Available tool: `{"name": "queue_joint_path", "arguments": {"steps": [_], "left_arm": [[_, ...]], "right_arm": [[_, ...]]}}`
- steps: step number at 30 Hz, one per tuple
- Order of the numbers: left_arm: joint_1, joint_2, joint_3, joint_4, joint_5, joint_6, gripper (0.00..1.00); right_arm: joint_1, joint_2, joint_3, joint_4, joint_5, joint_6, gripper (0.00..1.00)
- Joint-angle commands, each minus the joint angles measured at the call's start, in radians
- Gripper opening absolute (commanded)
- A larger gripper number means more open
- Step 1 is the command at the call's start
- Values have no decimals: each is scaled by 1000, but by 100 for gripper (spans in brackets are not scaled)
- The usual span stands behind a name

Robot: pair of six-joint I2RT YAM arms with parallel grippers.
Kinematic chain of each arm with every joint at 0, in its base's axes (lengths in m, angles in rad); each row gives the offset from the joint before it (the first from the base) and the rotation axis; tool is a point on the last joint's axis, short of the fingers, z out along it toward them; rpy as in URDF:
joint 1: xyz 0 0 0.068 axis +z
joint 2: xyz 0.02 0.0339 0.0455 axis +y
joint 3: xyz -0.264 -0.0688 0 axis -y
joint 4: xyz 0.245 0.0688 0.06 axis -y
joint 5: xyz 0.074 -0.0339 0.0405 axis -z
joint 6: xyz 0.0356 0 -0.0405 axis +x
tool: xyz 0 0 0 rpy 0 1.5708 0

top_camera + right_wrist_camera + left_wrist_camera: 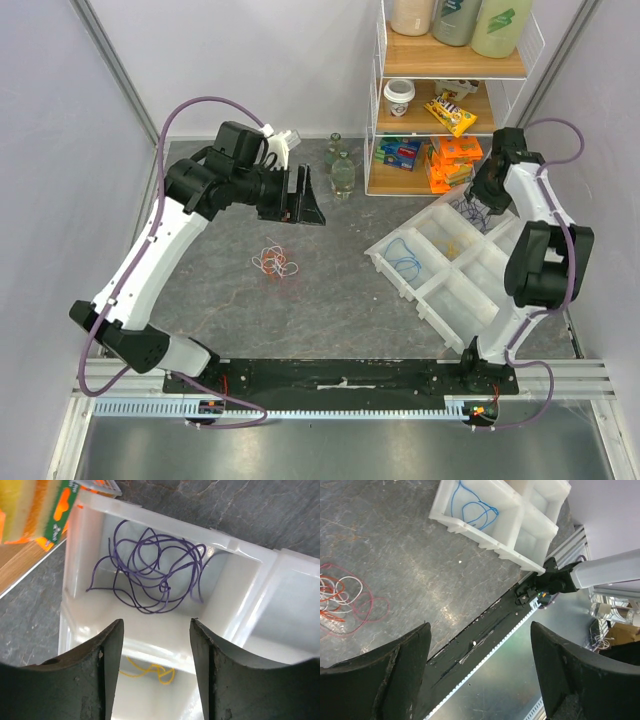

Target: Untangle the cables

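My left hand (479, 630) hangs spread, gripping nothing, left of centre in the top view. Just below it, the red, white and orange tangle (273, 262) lies on the table (340, 300). Further right, the white tray (460, 300) holds a blue cable (405, 255), a yellow cable (150, 670) and a purple cable (150, 572). My right hand (156, 625) hovers spread over the purple one.

Cable tangle (273, 263) on the table (340, 295) — divided tray (470, 300) to its right, shelf (450, 68) behind.

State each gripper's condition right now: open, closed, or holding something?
Left gripper: open, holding nothing.
Right gripper: open, holding nothing, over the purple cable.
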Motion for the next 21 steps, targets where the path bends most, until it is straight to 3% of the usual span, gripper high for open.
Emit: {"name": "queue_joint_path", "arguments": {"steps": [1,5,8,11,18,21], "left_arm": [[2,12,8,74,120,-12,85],[3,7,-21,84,125,-50,84],[3,-8,-65,91,99,-101,84],[3,-42,-173,126,53,-153,83],[49,-222,-590,293,-4,-378,57],[68,-334,-743,361,-100,-415,52]], "right_arm": [[6,-151,48,-45,-10,-78,63],[41,-268,48,-79,16,-140,67],[137,-337,39,-111,26,-170,67],[355,-421,-56,-61,17,-170,66],[849,-533,-355,187,-110,-29,64],[1011,-547,-440,284,-98,-32,64]]}}
